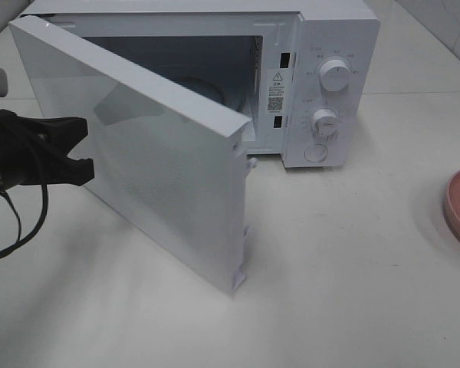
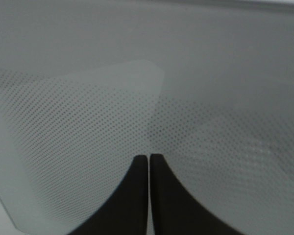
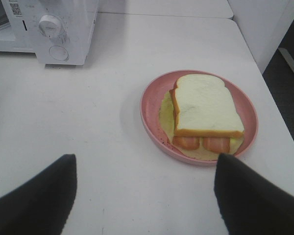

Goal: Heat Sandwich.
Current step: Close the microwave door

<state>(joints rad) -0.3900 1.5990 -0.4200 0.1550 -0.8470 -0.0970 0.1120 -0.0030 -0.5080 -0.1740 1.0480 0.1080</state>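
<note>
1. The sandwich point(image 3: 206, 110) lies flat on the pink plate point(image 3: 152, 115), which sits on the bench point(image 1: 330, 268) well to the right of the microwave point(image 1: 333, 77); only the plate's edge shows in the high view
2. The right gripper point(image 3: 144, 196) is plainly the nearer one: its fingers point(image 3: 36, 196) stand wide apart and empty, above the bench, with the plate just ahead of them and slightly toward one finger
3. The sandwich's longer side seems to run roughly along the line of approach, so the fingers would probably close across its shorter width
4. The left gripper point(image 1: 80, 149) hangs level at the outer face of the microwave door point(image 1: 153, 153), fingers pressed together and holding nothing
5. The door stands swung wide, cavity open
</note>
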